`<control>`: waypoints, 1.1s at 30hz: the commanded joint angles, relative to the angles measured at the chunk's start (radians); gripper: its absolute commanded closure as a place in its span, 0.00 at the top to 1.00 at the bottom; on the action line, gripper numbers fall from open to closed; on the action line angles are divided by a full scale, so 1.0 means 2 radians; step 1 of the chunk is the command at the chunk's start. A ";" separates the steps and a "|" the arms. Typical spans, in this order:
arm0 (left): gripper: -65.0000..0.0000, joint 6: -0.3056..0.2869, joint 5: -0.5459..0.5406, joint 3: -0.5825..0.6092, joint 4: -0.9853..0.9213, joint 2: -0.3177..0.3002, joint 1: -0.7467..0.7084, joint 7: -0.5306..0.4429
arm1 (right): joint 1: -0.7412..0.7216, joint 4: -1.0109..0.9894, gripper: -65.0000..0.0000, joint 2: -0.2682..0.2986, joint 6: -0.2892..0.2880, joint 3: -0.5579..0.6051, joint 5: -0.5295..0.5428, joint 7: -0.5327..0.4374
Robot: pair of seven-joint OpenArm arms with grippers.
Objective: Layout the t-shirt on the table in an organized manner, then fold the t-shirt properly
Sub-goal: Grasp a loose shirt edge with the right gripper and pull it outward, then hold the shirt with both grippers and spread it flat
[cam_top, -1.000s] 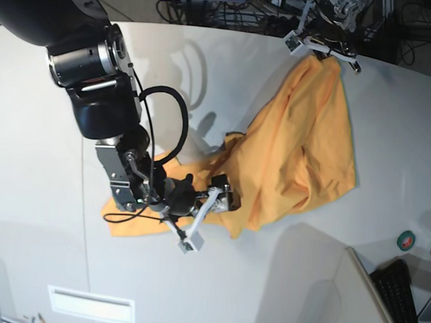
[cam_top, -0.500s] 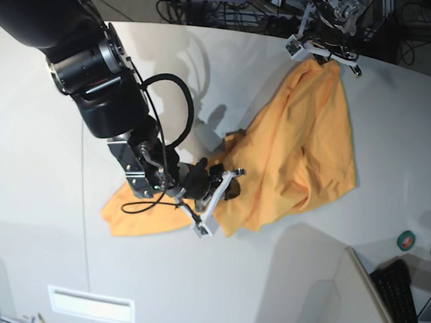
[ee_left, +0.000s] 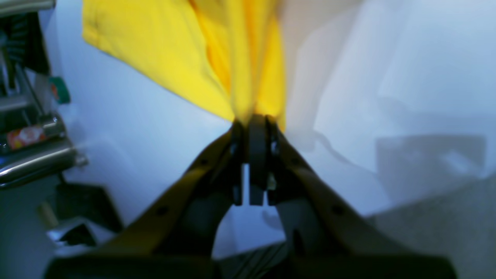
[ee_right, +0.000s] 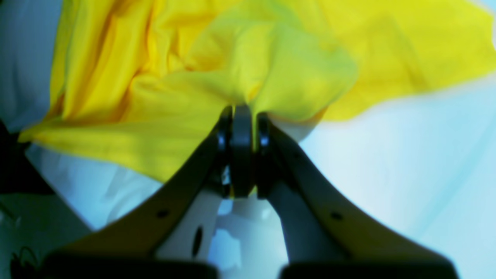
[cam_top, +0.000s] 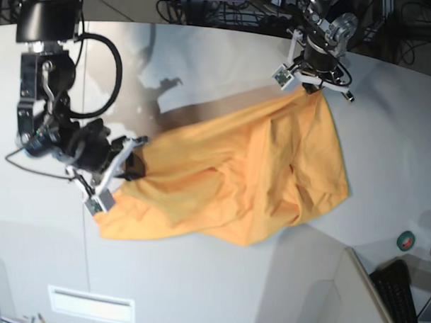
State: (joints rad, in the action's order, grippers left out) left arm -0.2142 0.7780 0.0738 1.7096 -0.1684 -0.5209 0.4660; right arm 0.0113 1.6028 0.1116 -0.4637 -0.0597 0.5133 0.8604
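The t-shirt (cam_top: 250, 170) is showing as soft matt orange-yellow cloth, creasing into loose folds. Beneath it, the table (cam_top: 205, 62) is looking smooth, off-white and faintly glossy, carrying soft shadows beside the cloth.

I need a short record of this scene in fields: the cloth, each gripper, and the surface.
garment: t-shirt, orange-yellow, stretched between both arms, wrinkled, not flat
left gripper: shut on one edge of the t-shirt
right gripper: shut on a bunched fold at the opposite end
surface: table, off-white, under the shirt
fold: not yet begun
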 commanded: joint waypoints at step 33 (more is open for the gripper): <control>0.00 0.008 0.005 -0.003 -0.195 0.069 0.308 0.133 | -0.217 -0.298 0.00 0.008 0.191 -0.025 -0.001 -0.020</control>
State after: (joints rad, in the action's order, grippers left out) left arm -0.2276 0.7544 0.0769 1.3010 -0.0185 0.0803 0.7158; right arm -0.3904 0.9813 0.1078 -0.0864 -0.1028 0.5163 0.8494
